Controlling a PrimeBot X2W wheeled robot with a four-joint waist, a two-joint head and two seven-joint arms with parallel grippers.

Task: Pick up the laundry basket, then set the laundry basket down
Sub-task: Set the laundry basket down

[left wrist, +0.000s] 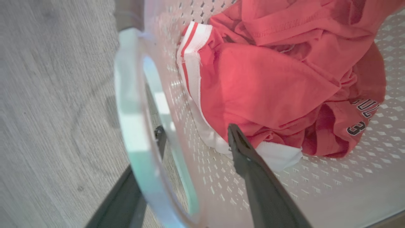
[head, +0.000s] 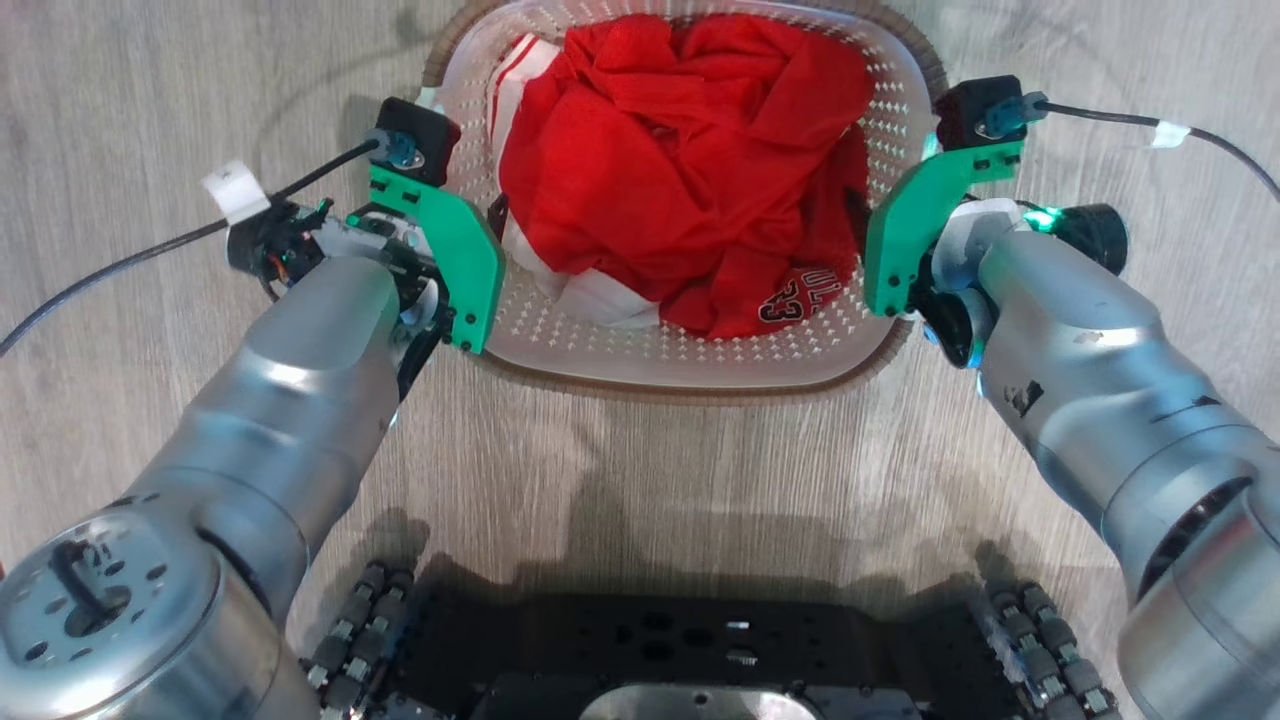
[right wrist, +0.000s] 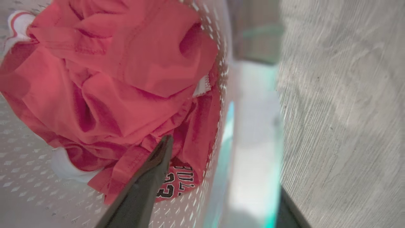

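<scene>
Left gripper and right gripper straddle laundry basket handles (one each).

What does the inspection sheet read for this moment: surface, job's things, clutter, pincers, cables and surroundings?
Surface: pale wood-look floor.
Job's things: laundry basket upright between the two arms, holding a crumpled red jersey with white trim.
Clutter: nothing seen.
Grippers: left pincer open, with one finger inside the basket and one outside by the white handle; right pincer open, straddling the opposite side the same way.
Cables: black cable trails from the left wrist camera and second cable from the right; each carries a tape tag.
Surroundings: wheeled base at the head view's bottom.
</scene>
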